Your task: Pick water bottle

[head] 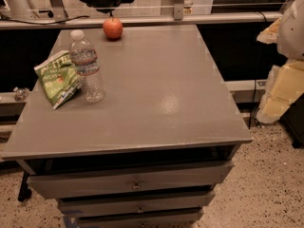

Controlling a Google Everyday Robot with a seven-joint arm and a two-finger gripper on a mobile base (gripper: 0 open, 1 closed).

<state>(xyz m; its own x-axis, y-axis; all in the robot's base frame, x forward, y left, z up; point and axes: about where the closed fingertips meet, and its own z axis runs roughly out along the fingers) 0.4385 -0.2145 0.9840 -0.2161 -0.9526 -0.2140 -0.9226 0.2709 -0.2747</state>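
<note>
The water bottle [87, 66] stands upright on the left part of the grey cabinet top [156, 94]. It is clear plastic with a white cap, a ribbed body and a pale label band. A green snack bag [57, 78] leans against its left side. My gripper [281, 93] shows as a pale blocky shape at the right edge of the view, beyond the cabinet's right side and higher than its top. It is far from the bottle and holds nothing that I can see.
A red apple [113, 28] sits at the back edge of the cabinet top. Several drawers [135, 184] are below the top. A rail [142, 20] runs behind the cabinet. The speckled floor [266, 184] lies to the right.
</note>
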